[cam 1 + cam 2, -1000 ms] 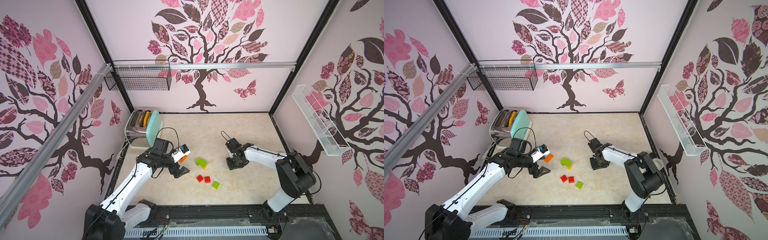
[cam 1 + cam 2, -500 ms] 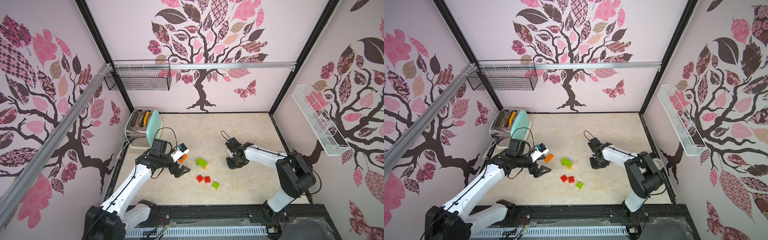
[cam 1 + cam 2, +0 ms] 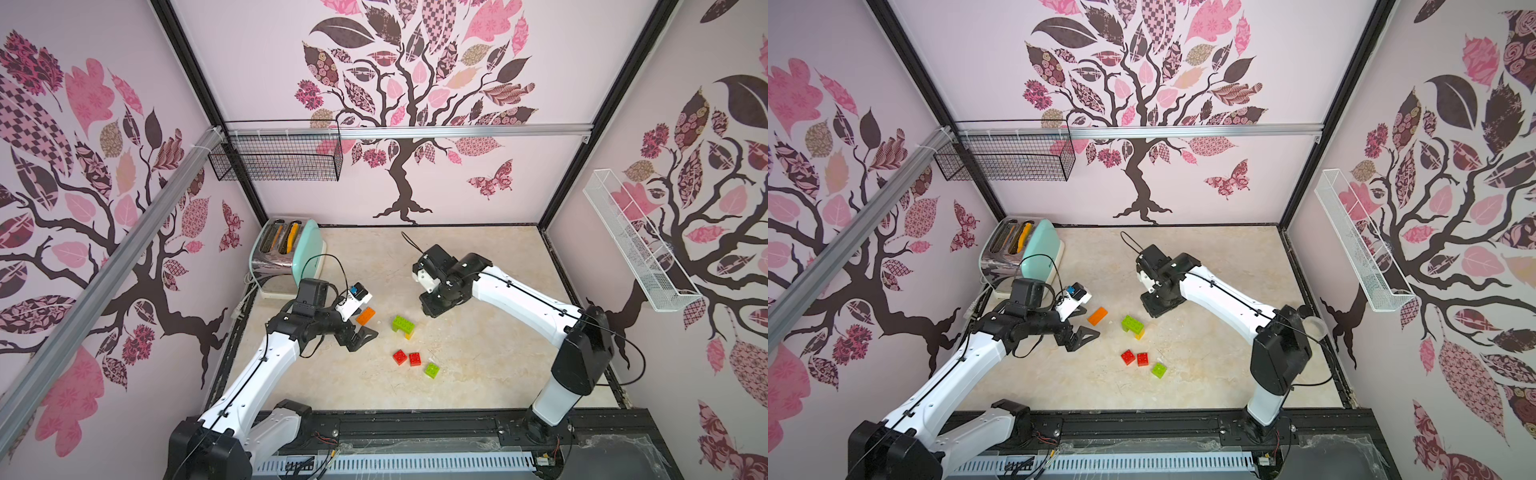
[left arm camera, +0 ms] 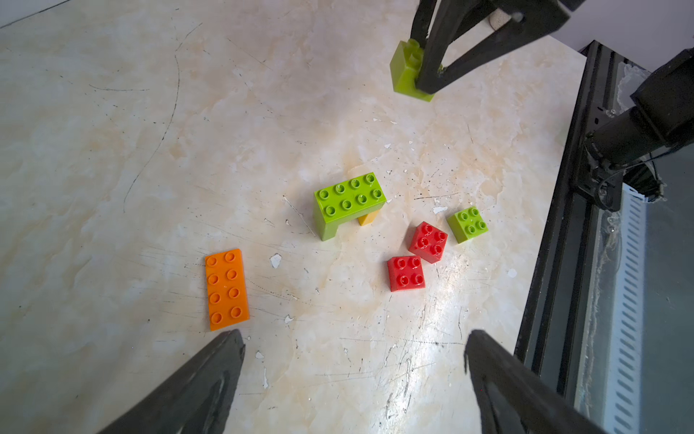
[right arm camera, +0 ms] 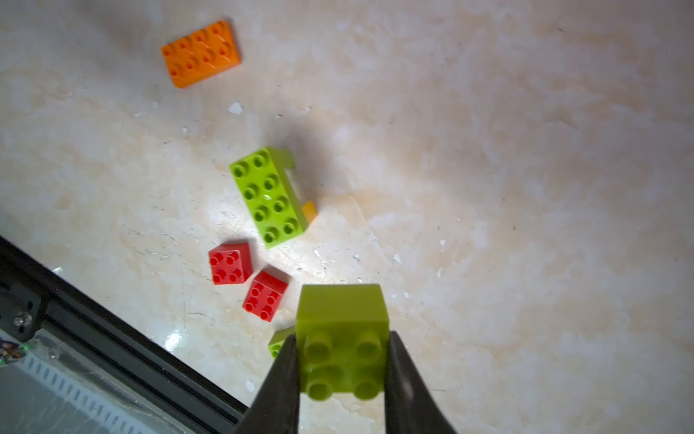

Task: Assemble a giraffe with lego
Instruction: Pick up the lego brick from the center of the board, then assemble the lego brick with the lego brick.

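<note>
Two top views, same layout. The body (image 3: 404, 326), a long green brick on one green and one yellow leg, stands upright on the table (image 3: 478, 386). Orange brick (image 3: 365, 316) lies flat just beside the body, on the left arm's side. Two red bricks (image 3: 400, 356) and a loose green brick (image 3: 432, 370) sit in a row near the body, on its near side. Left gripper (image 3: 361, 334) is past the orange brick from the body, spread wide, empty. Right gripper (image 3: 432, 307) is near the body's other side, pointing down; its load is hidden here.

Left wrist: left fingers (image 4: 210, 379) are far apart with nothing between them. Orange brick (image 4: 227, 288) is clear of the body (image 4: 349, 203), and the yellow leg (image 4: 368, 218) peeks out from under it. Right gripper (image 4: 417, 75) is clamped on the held brick (image 4: 402, 75), well apart from the body.

Right wrist: right gripper (image 5: 341, 360) is clenched on the held brick (image 5: 341, 312), small and lime green, studs toward the camera, one finger on each flank. Loose green brick (image 5: 279, 342) is mostly hidden behind it. Body (image 5: 268, 195) is beyond the reds (image 5: 230, 263).
</note>
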You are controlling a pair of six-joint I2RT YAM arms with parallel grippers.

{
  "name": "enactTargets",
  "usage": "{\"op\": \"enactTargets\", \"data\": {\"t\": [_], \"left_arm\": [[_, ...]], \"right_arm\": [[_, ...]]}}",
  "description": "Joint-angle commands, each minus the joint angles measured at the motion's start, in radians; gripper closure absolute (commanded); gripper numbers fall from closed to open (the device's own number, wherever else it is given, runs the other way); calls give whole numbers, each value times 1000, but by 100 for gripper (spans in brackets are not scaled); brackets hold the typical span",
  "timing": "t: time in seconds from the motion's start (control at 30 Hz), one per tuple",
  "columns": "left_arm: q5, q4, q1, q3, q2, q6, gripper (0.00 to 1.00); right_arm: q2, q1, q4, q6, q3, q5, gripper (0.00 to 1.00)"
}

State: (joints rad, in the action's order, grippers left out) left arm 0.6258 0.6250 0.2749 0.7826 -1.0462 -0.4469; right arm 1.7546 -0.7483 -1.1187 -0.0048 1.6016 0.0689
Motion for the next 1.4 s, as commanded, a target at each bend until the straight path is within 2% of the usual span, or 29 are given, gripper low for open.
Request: {"op": "enactTargets", "data": {"t": [0.0,0.23,0.6,0.77,1.37], "left_arm": [[0,-18,-14,0,21,26,2],[-22,-12,-28,16,37,34,2],[-15,-43,-34,3,31,48,2],[-25,-20,-35,23,31,44,2],[-3,-35,-33,16,24,52,2]], "right_arm": [[132,-43,-175,-92,114,8,85],[278,-93,-219,-138,221,-2,85],[360,-123,-213,-181,326,-100,84],[367,-125,-169,-233,313,-86,84],[403,-128,-127,-187,254,-76,84]]}}
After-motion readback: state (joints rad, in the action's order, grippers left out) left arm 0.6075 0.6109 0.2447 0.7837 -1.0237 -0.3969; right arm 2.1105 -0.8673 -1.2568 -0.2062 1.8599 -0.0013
